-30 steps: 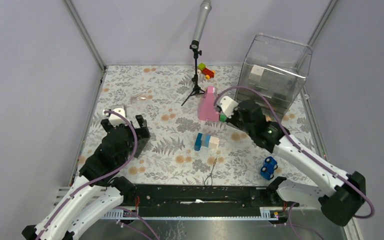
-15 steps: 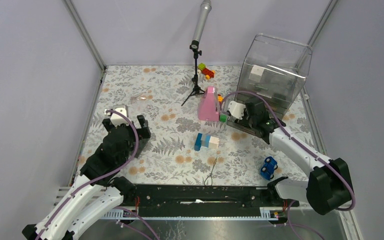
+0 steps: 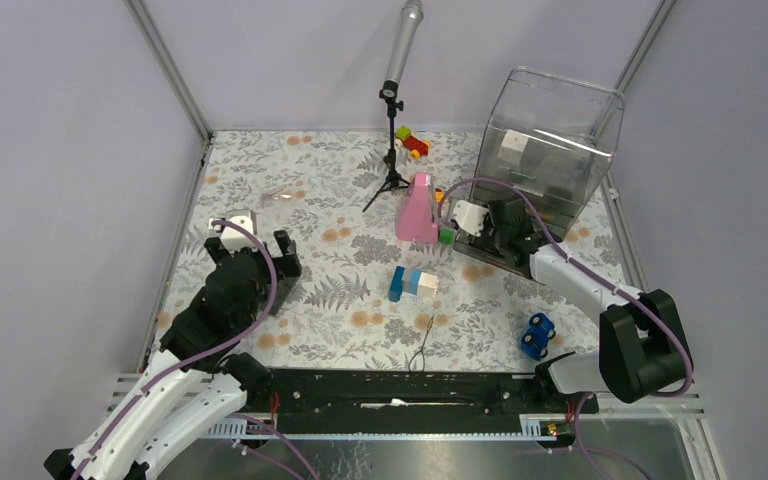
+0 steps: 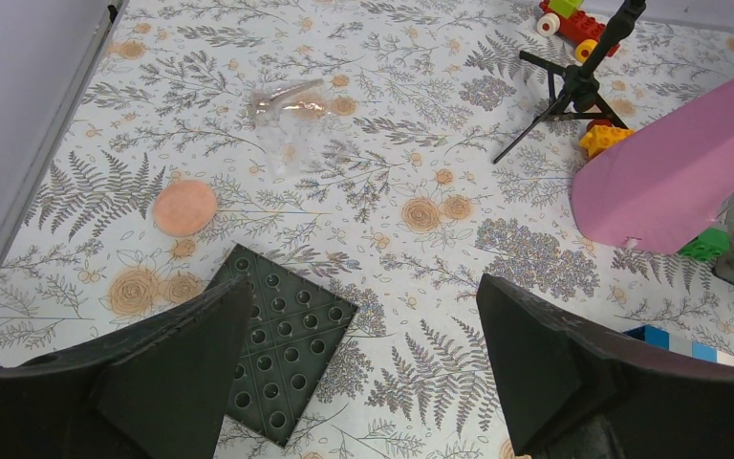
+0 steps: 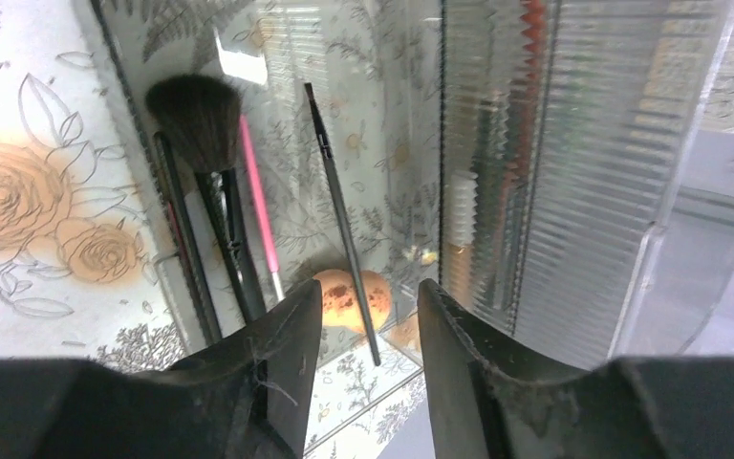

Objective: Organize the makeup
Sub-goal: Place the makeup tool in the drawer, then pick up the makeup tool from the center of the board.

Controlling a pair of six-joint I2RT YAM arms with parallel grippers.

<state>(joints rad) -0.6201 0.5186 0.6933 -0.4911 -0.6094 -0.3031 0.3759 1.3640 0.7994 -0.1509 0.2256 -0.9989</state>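
In the right wrist view, several makeup items lie in a clear drawer tray point(image 5: 134, 115): a fluffy black brush point(image 5: 196, 120), a pink pencil point(image 5: 259, 206), black handles and a thin black brush point(image 5: 337, 201). My right gripper point(image 5: 370, 287) is open just above them. The thin brush's end lies loose between its fingers, pinched by neither. From above, this gripper point(image 3: 505, 232) sits at the foot of the clear organizer point(image 3: 550, 140). My left gripper point(image 4: 363, 285) hangs open over the floral mat. A peach sponge point(image 4: 184, 207) lies ahead to its left.
A dark studded plate point(image 4: 282, 344) lies under the left fingers, with a crumpled clear wrapper point(image 4: 287, 96) further off. A pink cone-shaped object point(image 3: 419, 208), a microphone tripod point(image 3: 392, 150), toy blocks point(image 3: 412, 282), a blue car point(image 3: 537, 335) and a wire loop point(image 3: 423, 345) occupy the mat.
My right gripper has come down to the front of the clear organizer, and its jaws now stand apart. The left arm has not moved.
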